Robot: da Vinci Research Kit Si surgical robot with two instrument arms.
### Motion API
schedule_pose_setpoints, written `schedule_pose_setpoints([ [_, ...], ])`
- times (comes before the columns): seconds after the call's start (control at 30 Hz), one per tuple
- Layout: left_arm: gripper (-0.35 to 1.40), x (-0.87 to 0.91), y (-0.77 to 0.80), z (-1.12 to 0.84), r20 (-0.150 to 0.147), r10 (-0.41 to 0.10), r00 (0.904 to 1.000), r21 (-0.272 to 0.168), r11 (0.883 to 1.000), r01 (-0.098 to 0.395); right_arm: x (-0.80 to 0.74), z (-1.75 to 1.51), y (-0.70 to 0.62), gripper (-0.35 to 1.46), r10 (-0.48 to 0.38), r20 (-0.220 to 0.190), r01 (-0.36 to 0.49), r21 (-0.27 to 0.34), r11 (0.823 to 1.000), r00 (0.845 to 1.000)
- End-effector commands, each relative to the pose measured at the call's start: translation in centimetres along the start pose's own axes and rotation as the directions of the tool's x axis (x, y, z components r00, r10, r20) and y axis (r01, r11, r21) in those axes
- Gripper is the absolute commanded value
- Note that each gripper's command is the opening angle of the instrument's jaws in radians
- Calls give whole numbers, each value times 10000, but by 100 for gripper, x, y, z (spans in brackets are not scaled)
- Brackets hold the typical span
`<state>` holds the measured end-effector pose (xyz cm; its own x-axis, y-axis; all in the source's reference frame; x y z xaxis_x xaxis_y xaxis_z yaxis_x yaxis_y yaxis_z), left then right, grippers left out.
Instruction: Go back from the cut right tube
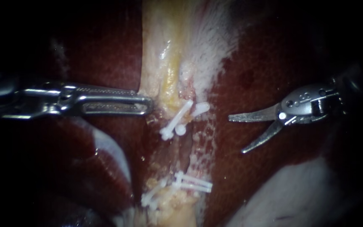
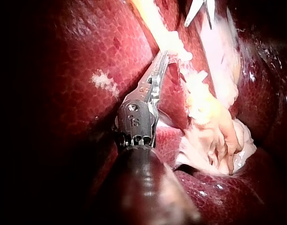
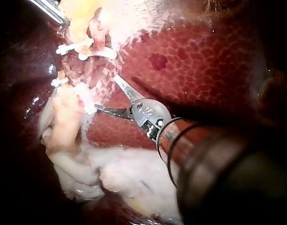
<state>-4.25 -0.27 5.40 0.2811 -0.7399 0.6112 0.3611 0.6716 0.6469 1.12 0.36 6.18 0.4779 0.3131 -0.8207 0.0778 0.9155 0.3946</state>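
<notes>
Two blades gape, empty, on the hand of the right instrument (image 1: 237, 135), centre right. The cut tube (image 1: 180, 153) lies apart, lower centre.

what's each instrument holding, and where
The right instrument holds nothing, jaws open. The left instrument ends at the pale tissue; a grip cannot be told.

Dark red, mottled liver (image 1: 269, 63) fills the background on the left and right. Light falls brightest along the middle and fades to black at the edges. Pale tissue (image 1: 299, 197) lies near right.
</notes>
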Motion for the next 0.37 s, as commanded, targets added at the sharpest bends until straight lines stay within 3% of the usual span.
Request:
schedule_pose_setpoints([
  [0.03,-20,0,0,0,0,3,10000,0,10000,-3,0,0,0,143,-1,0,1,1,10000,10000],
  [0.37,-20,0,1,0,-1,4,10000,5,10000,-4,-1,-1,0,143,-4,-1,4,7,10000,10000],
])
